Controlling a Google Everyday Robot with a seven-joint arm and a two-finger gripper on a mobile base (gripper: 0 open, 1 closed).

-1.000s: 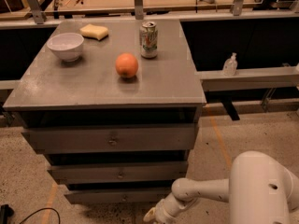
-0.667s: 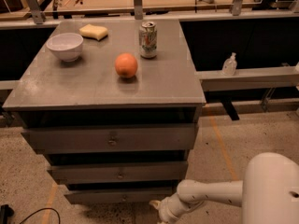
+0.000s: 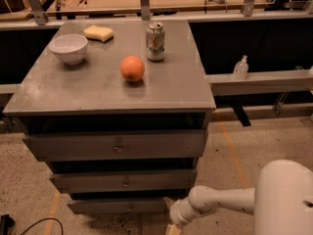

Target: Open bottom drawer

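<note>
Hovering low off the right end of the bottom drawer point(image 3: 120, 206), the pincer point(image 3: 172, 228) has the knob point(image 3: 130, 208) leftward along that front; it is fully open.

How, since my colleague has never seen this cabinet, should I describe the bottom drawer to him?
Find the grey cabinet with an orange on top. Its three drawers are stacked; the bottom drawer is nearest the floor, with the gripper low by its right end. Its front is slimmer and narrower than the two above.
</note>
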